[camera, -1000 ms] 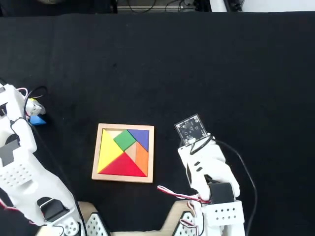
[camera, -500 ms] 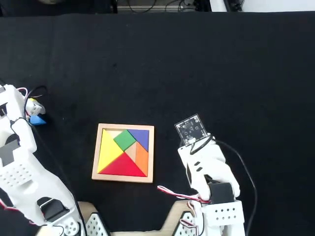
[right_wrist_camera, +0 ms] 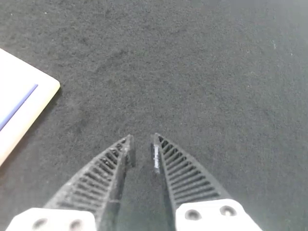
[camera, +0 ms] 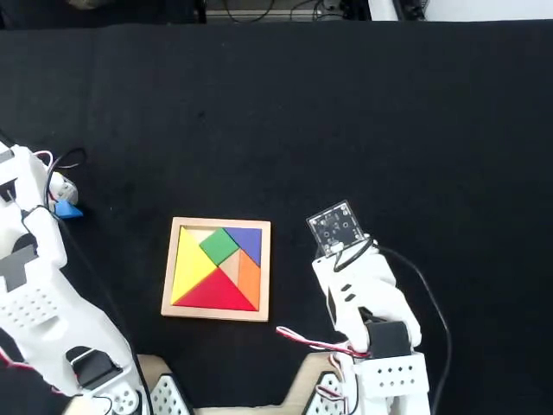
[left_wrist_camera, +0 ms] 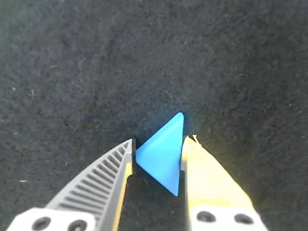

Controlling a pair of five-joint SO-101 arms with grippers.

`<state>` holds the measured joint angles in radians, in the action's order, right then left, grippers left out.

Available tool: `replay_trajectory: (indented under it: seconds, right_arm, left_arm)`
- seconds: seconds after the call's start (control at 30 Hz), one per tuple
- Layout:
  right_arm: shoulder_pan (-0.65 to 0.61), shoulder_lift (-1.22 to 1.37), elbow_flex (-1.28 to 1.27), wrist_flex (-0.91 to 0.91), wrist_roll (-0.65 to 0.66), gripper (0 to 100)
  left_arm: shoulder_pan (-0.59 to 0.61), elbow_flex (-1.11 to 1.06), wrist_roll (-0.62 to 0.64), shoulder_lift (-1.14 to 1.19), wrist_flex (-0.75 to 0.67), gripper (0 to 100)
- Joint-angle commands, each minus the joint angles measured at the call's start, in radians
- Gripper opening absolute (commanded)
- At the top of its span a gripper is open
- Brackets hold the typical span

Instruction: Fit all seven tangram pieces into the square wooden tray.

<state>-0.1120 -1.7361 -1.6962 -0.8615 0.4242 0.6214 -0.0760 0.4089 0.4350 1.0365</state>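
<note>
The left gripper (left_wrist_camera: 160, 143) is closed on the blue triangle (left_wrist_camera: 163, 156), one finger on each side of it w/ no gap showing (whether the piece rests on the cloth or hangs just above it can't be told). In the high view the piece (camera: 66, 210) sits by the left edge of the worktop (camera: 346, 112), approx. halfway along it. It is at the tip of the left arm (camera: 34, 285) and well apart from the square wooden tray (camera: 216, 222).

The tray lies near the worktop's front edge, i.e. the edge the arms are mounted on, btwn the two arms. Inside it:
- a green square (camera: 219, 245) at the middle of the far wall
- a violet-blue triangle (camera: 249, 236) in the far right corner
- a yellow triangle (camera: 190, 268) along the left wall
- a red triangle (camera: 218, 296) along the near wall
- an orange parallelogram (camera: 250, 277) along the right wall
- a small tan triangle (camera: 232, 264) btwn green, orange and red

The far left corner shows a pale patch (camera: 193, 234), wood-coloured. Whether it is a piece or bare floor can't be told.

The right gripper (right_wrist_camera: 142, 144) holds nothing. Its fingers stand a narrow slit apart, tips not touching, over bare black cloth near a corner of the tray (right_wrist_camera: 26, 103). The right arm (camera: 367, 298) sits right of the tray, near the front edge.
</note>
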Motion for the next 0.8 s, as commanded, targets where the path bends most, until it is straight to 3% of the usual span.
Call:
replay_trajectory:
  seconds: [0.0,0.2,0.47,0.67,0.77]
  right_arm:
    - [0.005,-0.019,0.004,-0.003,0.005,7.4]
    - [0.005,-0.019,0.004,-0.002,0.005,7.4]
    - [0.005,-0.019,0.004,-0.002,0.005,7.4]
    - [0.005,-0.019,0.004,0.000,0.005,7.4]
    - [0.005,-0.019,0.004,-0.003,0.005,7.4]
  left_arm:
    - [0.001,0.028,0.006,-0.011,0.012,12]
    - [-0.018,0.074,0.008,-0.023,0.089,12]
    - [-0.061,0.318,0.012,-0.023,0.387,12]
    - [-0.130,0.467,0.160,-0.025,0.697,12]
    - [-0.197,0.472,0.166,-0.060,0.726,12]
